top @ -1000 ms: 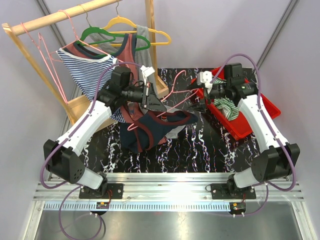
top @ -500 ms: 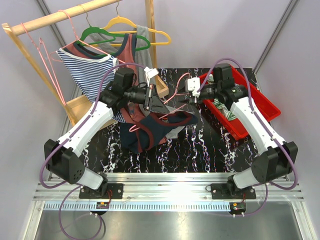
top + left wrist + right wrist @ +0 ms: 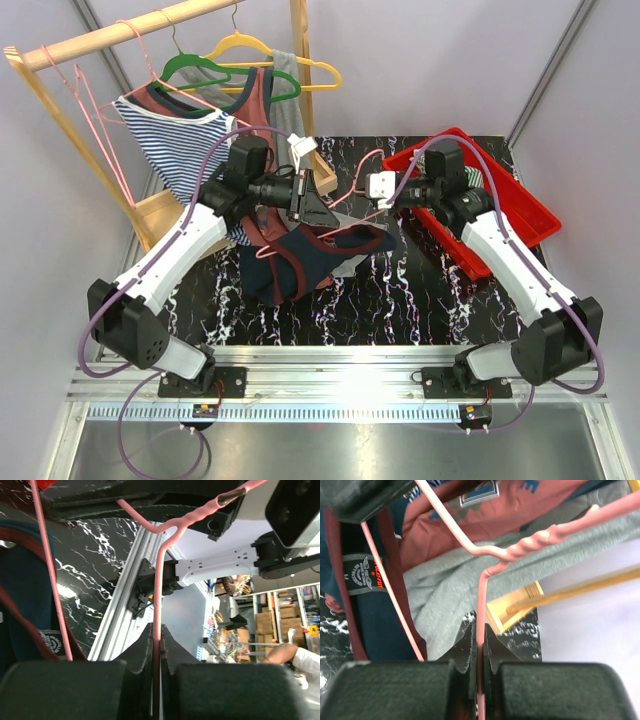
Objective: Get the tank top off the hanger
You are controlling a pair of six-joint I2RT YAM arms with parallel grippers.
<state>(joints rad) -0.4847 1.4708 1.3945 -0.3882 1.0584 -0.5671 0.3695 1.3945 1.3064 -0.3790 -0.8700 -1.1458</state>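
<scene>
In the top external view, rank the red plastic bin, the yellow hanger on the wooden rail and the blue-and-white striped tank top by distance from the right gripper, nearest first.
From the right gripper:
1. Red plastic bin, just to its right.
2. Yellow hanger, hanging high, behind and to its left.
3. Blue-and-white striped tank top, hanging farthest left.
</scene>
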